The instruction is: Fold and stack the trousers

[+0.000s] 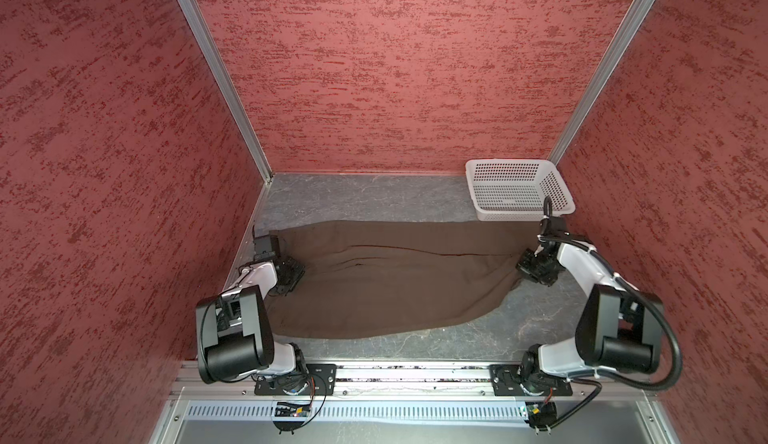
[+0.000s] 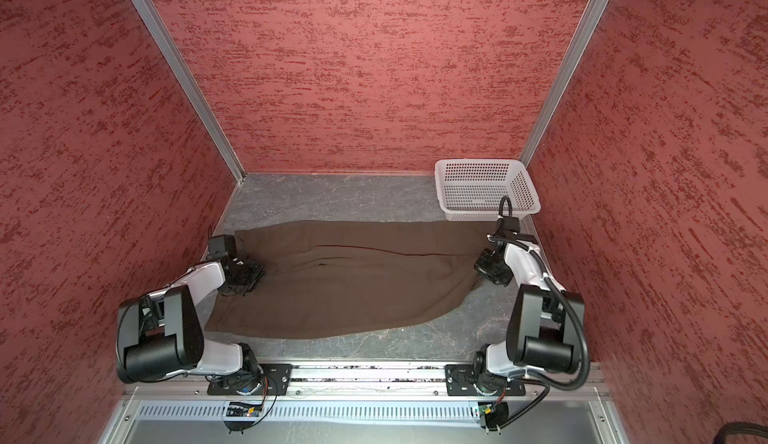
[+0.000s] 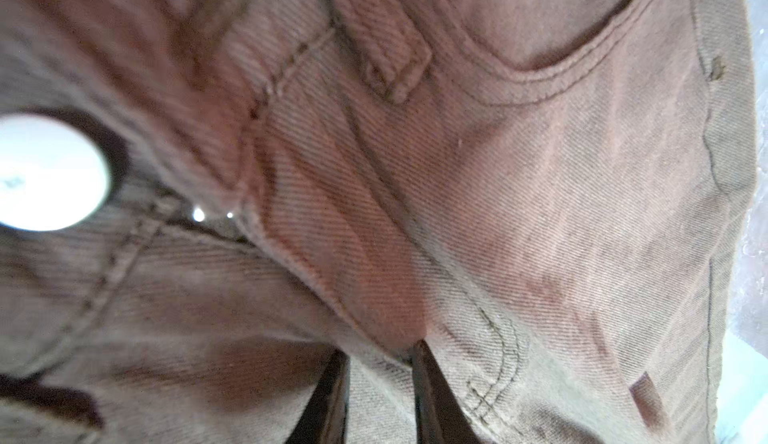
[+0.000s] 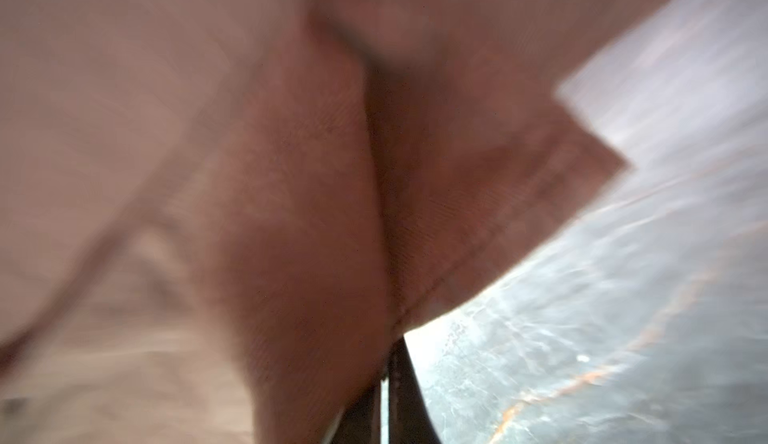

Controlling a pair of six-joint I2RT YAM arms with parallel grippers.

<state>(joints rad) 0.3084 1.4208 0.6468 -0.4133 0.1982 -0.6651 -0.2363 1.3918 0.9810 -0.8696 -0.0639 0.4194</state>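
The trousers [image 1: 395, 280] are spread across the table [image 1: 519, 338]. The waistband [image 3: 266, 39], at nine o'clock, is pinched by the left gripper [image 3: 380, 354]. The hem [image 4: 519, 222], at three o'clock, is clamped in the right gripper [image 4: 392, 359]. Both ends are best lifted together and kept taut.

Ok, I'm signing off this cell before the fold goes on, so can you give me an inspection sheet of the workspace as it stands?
Surface: grey marbled table, no spills seen.
Job's things: trousers, dark brown, lying lengthwise across the table, waistband button at the left end, near edge rumpled.
Clutter: white perforated basket, empty, in the far right corner.
Grippers: left gripper, jaws shut on waist cloth; right gripper, jaws shut on the trousers' hem end.
Cables: black hose looping off the right arm, clear of the cloth.
Surroundings: red textured walls, aluminium frame posts; nothing else seen.
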